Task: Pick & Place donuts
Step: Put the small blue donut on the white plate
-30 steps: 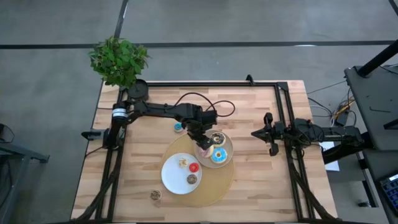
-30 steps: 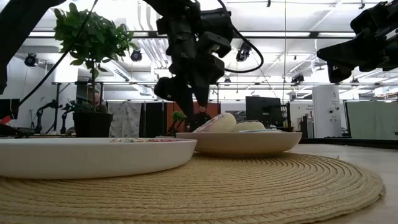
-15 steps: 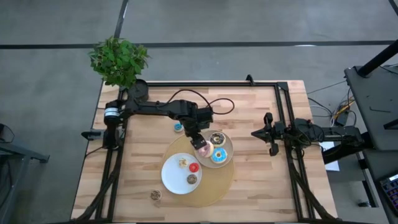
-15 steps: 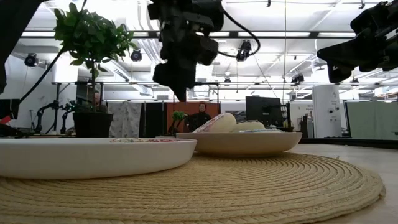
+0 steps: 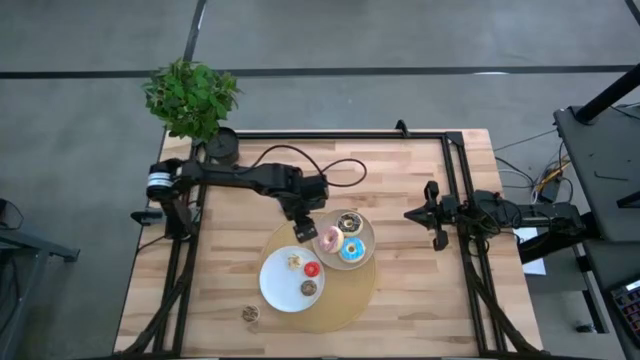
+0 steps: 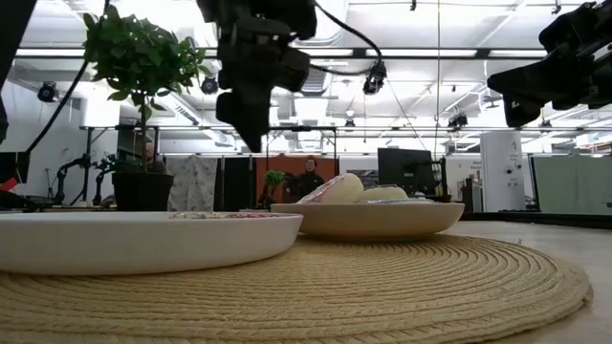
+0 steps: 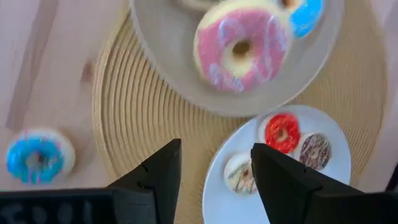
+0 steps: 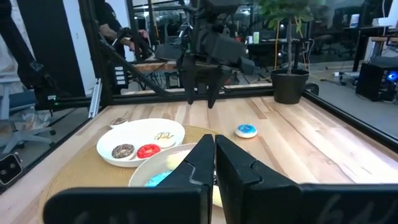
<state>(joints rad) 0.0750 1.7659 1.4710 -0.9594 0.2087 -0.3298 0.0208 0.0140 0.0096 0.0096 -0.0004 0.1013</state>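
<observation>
The round woven straw mat [image 5: 345, 300] is holding 2 plates. The left gripper [image 5: 303, 226] is hanging open and empty, while the right gripper [image 5: 433, 214] is waiting shut. The small blue-iced donut [image 5: 287, 205] is lying on wood; reaching down might knock the beige plate [image 5: 368, 247].

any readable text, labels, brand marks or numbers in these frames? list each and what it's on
None readable in any view.
Left gripper: a trace of raised lettering on the body along the edge of the left wrist view, too blurred to read.
Donuts, white plate, beige plate, woven mat: no markings.
Screens and gear in the room behind the table: too small to read.
</observation>
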